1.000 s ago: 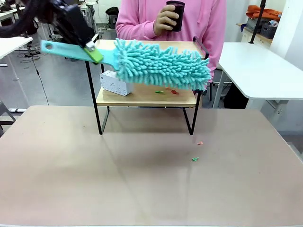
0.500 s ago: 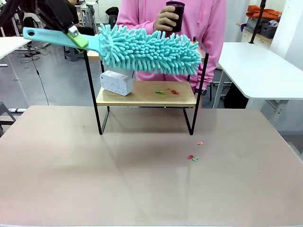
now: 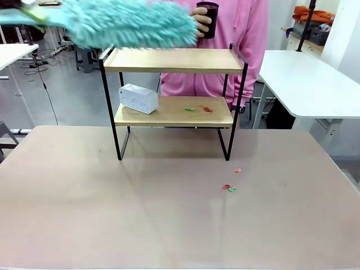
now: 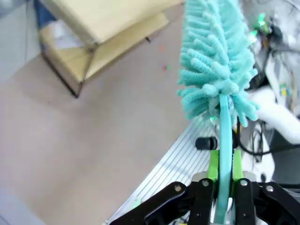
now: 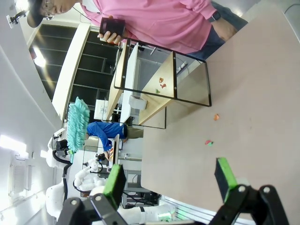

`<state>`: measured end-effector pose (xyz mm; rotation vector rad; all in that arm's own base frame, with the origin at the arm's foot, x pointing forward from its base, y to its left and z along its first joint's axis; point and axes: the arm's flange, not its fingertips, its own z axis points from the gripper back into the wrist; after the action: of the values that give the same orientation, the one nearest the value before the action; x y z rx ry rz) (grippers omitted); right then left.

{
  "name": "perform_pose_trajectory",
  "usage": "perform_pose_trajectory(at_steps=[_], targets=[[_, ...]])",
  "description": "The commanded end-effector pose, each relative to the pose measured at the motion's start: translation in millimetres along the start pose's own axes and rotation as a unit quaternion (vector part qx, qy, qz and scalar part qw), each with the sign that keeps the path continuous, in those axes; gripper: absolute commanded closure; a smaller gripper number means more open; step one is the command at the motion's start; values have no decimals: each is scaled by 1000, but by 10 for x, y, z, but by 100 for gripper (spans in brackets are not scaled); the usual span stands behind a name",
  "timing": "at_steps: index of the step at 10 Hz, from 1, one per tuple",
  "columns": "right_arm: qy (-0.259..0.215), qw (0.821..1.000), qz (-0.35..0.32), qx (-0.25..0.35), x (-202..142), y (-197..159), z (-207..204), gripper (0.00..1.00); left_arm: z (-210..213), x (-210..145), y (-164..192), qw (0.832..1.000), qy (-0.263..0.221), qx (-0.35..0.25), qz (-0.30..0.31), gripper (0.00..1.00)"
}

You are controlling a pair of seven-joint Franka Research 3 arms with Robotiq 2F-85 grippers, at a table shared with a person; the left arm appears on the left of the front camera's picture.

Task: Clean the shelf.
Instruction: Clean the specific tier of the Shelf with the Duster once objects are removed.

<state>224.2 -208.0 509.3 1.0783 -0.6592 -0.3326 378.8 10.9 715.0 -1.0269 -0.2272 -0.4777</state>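
Since a second ago the shaggy teal microfibre duster (image 3: 129, 22) has gone up and left. It was across the front of the small two-tier shelf with light wooden boards and a thin black metal frame (image 3: 174, 60); now it sits just over the left end of the top board, motion-blurred, contact unclear. One red scrap has joined the green one on the counter.

Shelf stands mid-counter, towards the far edge. Top board bare. Lower board: white rectangular box (image 3: 138, 98) at the left, small green and red scraps (image 3: 198, 108) right of middle.

Beige counter (image 3: 112, 214): more red and green scraps (image 3: 229, 187) in front of the shelf's right leg.

Left pincer (image 4: 225, 166) is clamped tight on the duster's flat teal handle, green pads either side. Right pincer (image 5: 169, 178) is spread wide, holding nothing, above the counter.

Behind the shelf a person in a pink hoodie (image 3: 236, 22) holds a dark cup (image 3: 209, 17).
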Motion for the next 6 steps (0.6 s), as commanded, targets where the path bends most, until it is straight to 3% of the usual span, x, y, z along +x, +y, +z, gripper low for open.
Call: perform_pose_trajectory(at_steps=[1,2,3,4,5,6], targets=[[-6,1000,12,11,22,18,-14,0,540,-447,238,984,-153,22,85,88],[-6,1000,12,11,22,18,-14,0,694,-672,478,963,-217,43,156,88],[-6,1000,12,11,22,18,-14,0,712,-928,801,930,-267,68,243,88],[-6,1000,12,11,22,18,-14,0,663,-1034,980,912,-284,78,285,88],[-6,1000,12,11,22,18,-14,0,520,-1117,1294,883,-299,89,351,88],[-6,1000,12,11,22,18,-14,0,381,-1037,1514,884,-278,74,368,88]])
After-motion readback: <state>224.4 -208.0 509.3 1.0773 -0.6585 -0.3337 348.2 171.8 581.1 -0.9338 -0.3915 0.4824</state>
